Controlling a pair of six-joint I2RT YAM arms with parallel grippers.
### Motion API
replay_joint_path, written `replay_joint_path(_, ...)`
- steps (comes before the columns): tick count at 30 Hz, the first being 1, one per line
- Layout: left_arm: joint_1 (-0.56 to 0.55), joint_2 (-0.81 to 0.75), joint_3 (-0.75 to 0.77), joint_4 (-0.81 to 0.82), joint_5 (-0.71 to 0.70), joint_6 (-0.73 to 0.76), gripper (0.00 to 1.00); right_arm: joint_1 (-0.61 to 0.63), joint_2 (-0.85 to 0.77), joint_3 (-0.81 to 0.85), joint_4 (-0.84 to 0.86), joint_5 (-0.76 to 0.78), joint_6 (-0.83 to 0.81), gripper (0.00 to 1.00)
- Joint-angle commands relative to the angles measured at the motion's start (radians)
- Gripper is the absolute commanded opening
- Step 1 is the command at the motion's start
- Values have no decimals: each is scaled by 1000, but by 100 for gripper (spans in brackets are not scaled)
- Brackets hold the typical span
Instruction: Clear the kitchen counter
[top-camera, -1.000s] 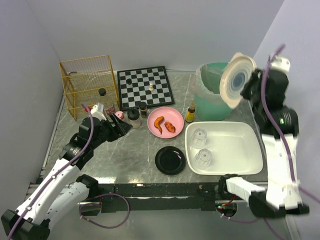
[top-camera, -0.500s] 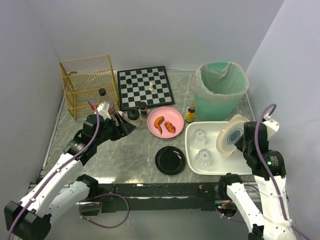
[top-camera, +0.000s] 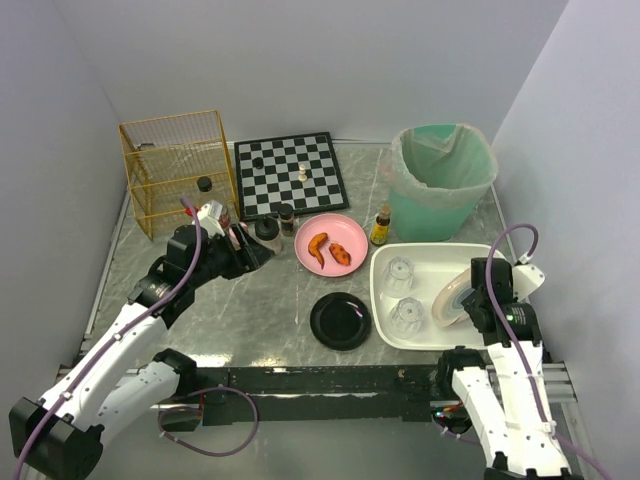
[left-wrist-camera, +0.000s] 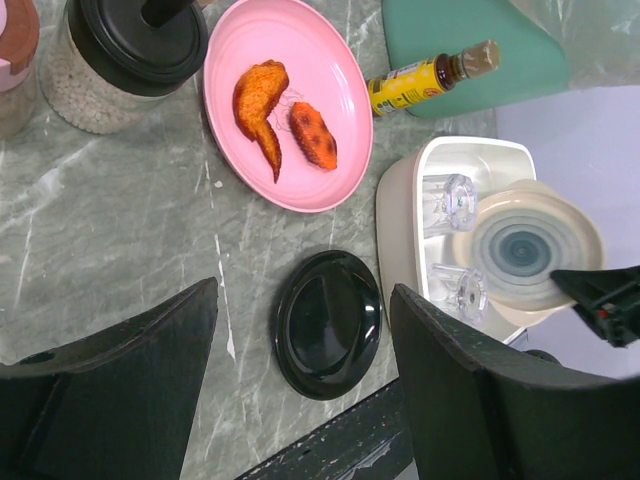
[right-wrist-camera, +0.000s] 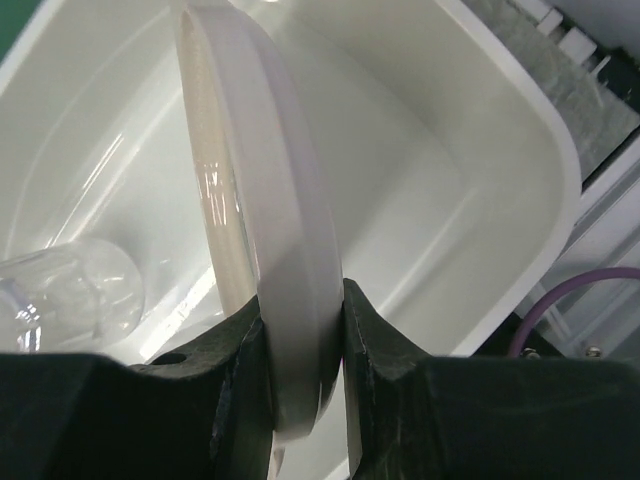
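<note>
My right tool (right-wrist-camera: 300, 345) is clamped on the rim of a cream plate (right-wrist-camera: 250, 200), both jaws pressing its edge from the two sides. I hold the plate on its edge, almost upright, and not flat. I think this way it can go down into the white tray (top-camera: 480, 262) without pushing the two clear glasses (top-camera: 399, 273) that stand upside down in the left part of the tray. The plate hangs over the free right part, just beside the nearer glass. I cannot tell if its lower edge touches the tray floor.

My left tool (left-wrist-camera: 302, 290) is apart and holds nothing. It hovers over the left side of the table (top-camera: 260, 300), close to a jar with a black lid (left-wrist-camera: 125, 50). I judge it waits there so that it does not cross the right arm.

The table spreads under everything and is not cleared yet. On it lie a black plate (top-camera: 340, 320), a pink plate (top-camera: 345, 228) with two fried chicken pieces (top-camera: 318, 247), a small sauce bottle (top-camera: 381, 226), a chessboard (top-camera: 290, 175), a yellow wire basket (top-camera: 178, 170) and a green bin (top-camera: 440, 195). The tray seems to collect the dishes, so the black plate probably goes there too.
</note>
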Motion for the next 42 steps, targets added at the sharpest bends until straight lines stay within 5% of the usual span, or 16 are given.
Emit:
replay_joint_path(1,-3,-3,16,45,27,4,74,-75,-19,-38,209,-37,62,0)
replay_joint_path(17,-1,-7,-11,51,30,4,74,-374,37,-277,463,-338,125,0)
replay_joint_path(20,-3,-11,-16,50,26,5,74,-409,60,-313,491,-372,125,17)
replay_joint_path(23,-3,-17,-27,51,27,4,74,-455,62,-343,512,-416,125,49)
replay_joint_path(27,-3,-22,-41,61,32,-4,74,-500,85,-372,532,-467,118,69)
replay_joint_path(33,-1,-23,-50,67,33,-7,74,-555,162,-372,528,-528,90,75)
replay_joint_path(42,-3,-10,-51,65,27,-4,75,-566,97,-262,399,-375,61,81)
